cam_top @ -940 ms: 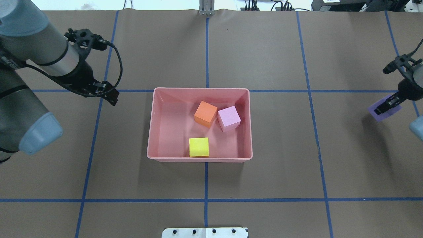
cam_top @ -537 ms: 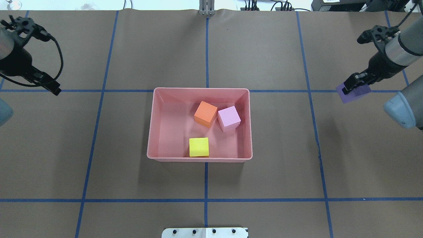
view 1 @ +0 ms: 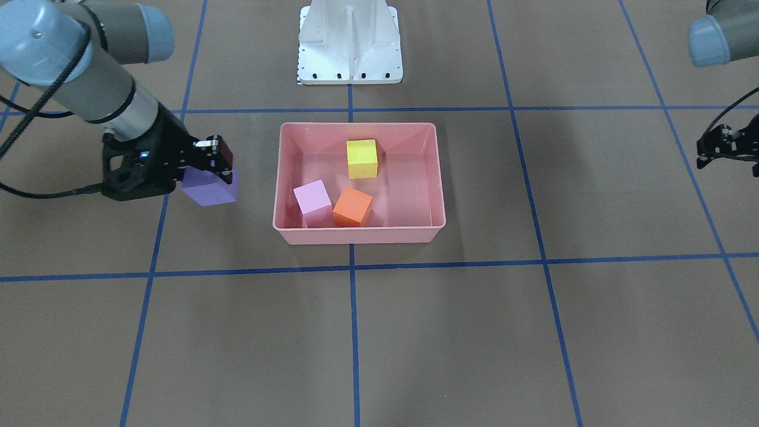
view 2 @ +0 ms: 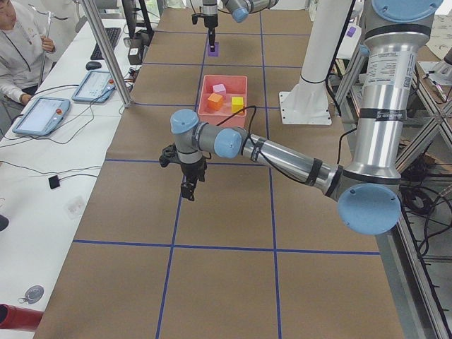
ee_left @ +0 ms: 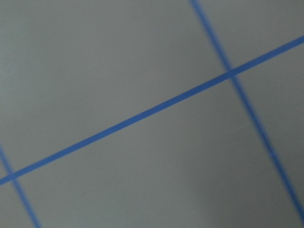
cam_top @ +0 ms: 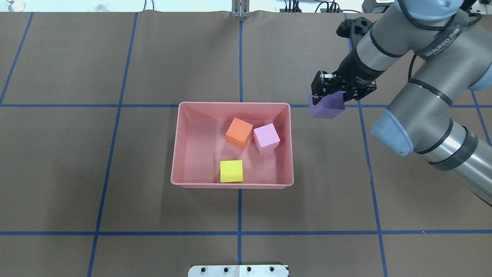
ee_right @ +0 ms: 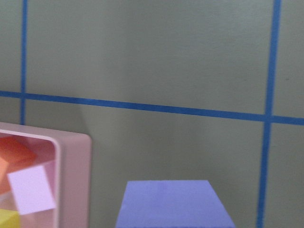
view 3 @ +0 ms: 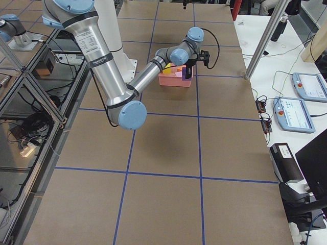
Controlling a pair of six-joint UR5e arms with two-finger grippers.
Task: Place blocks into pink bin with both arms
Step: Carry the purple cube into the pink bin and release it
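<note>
The purple block is sitting clamped in the right gripper, just beside the bin, with that arm reaching in, wrist angled down. The orange block, pink block and yellow block are lying inside the bin (orange touching pink). The left gripper is hovering well apart over tape; it is open.

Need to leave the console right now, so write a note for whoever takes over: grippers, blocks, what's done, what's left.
Right gripper: shut on the purple block, held just outside the right wall of the pink bin, not over it yet.
Left gripper: far off over bare table, no block seen in it; open.
Done: orange block, light pink block and yellow block lie in the bin.
Left: move the purple block over the bin and release.
</note>
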